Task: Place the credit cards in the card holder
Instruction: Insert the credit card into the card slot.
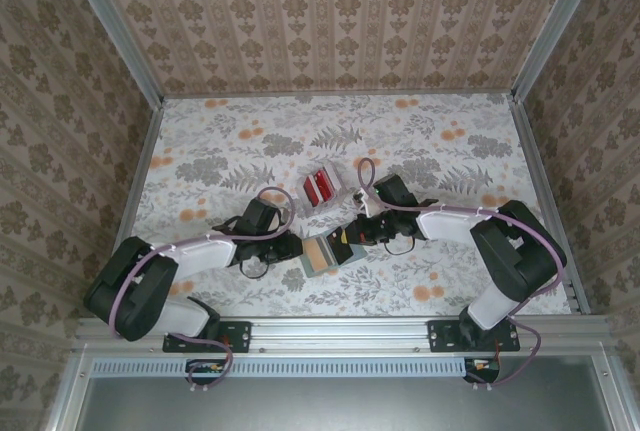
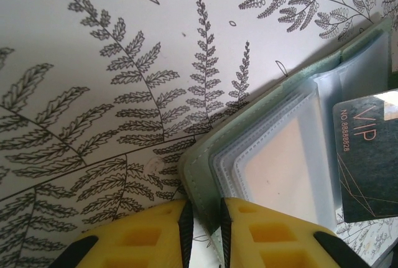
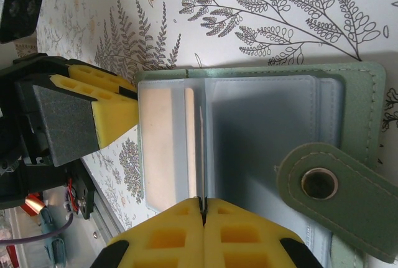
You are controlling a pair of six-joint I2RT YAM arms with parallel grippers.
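Credit cards [image 1: 322,187], thin, stiff and likely slippery, stood in a clear box on the bench [image 1: 230,151] just beyond the open card holder [image 1: 320,256]. Jaws of the left gripper [image 2: 205,209] straddled its soft cover edge. Those of the right gripper [image 3: 202,201] were clamped on a dark VIP card [image 2: 367,156], held edge-on by its end.

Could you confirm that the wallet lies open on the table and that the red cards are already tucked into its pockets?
Not quite. The red cards are not in the pockets: they are in a clear box beyond the wallet, apart from it, as the top view shows. The wallet does lie open on the table.
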